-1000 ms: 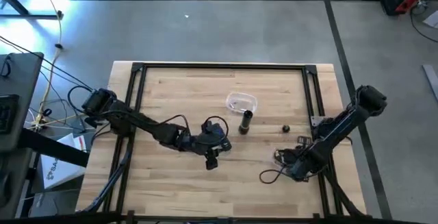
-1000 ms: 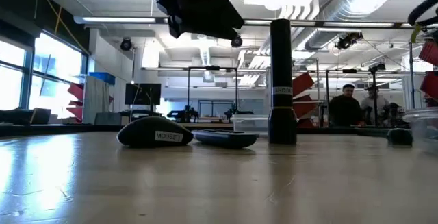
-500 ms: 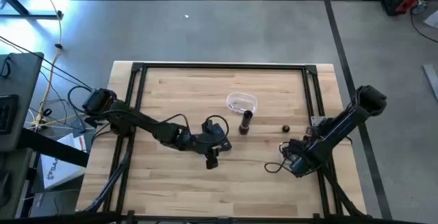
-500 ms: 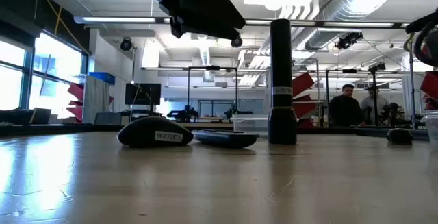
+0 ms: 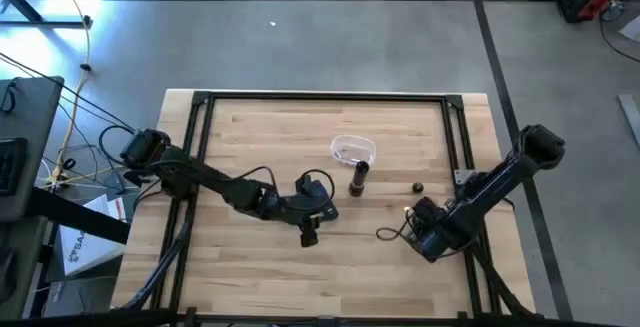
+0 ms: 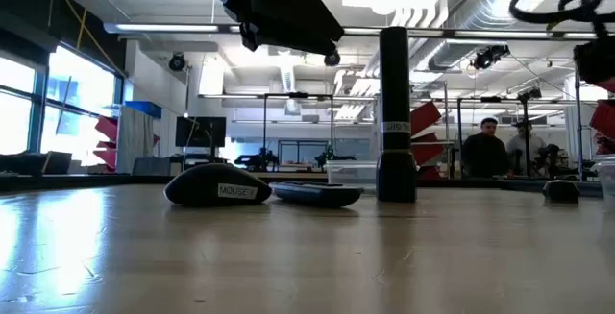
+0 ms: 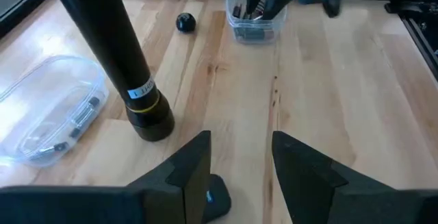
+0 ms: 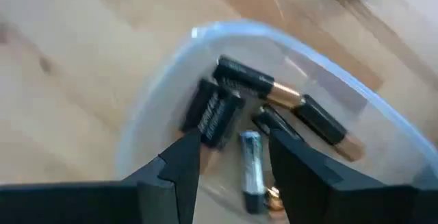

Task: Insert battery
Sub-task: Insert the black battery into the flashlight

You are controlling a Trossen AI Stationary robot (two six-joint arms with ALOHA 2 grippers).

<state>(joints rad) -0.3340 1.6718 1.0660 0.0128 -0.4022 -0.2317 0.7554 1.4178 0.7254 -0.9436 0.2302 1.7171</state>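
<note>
high view: i see the flashlight [image 5: 358, 177] standing upright near the middle of the table [image 5: 250, 127]. a clear tub [image 5: 353, 151] lies just behind the flashlight, touching or nearly so. a small black cap [image 5: 418, 188] sits to the right of the flashlight, apart from it. left gripper [image 5: 309, 229] hangs left of the flashlight, over a black mouse [image 5: 314, 186]. right gripper [image 5: 420, 235] is right of the flashlight and nearer the front edge, past the cap.

low view: flashlight [image 6: 395, 114] upright on the tabletop, mouse [image 6: 218, 190] to its left with a flat dark cover [image 6: 317, 195] between them. two people [image 6: 487, 150] show in the room behind, right of the flashlight.

left wrist view: my left fingers [image 7: 191, 172] are spread apart with nothing between them, flashlight [image 7: 114, 54] just ahead, clear tub [image 7: 48, 107] beside it. cap [image 7: 185, 22] and a small cup [image 7: 256, 15] lie beyond the flashlight, the other arm reaching into the cup.

right wrist view: right fingers [image 8: 181, 162] spread, over the cup [image 8: 157, 107], not pinching anything. several batteries [image 8: 263, 87] lie loose in the cup, well away from the flashlight.
</note>
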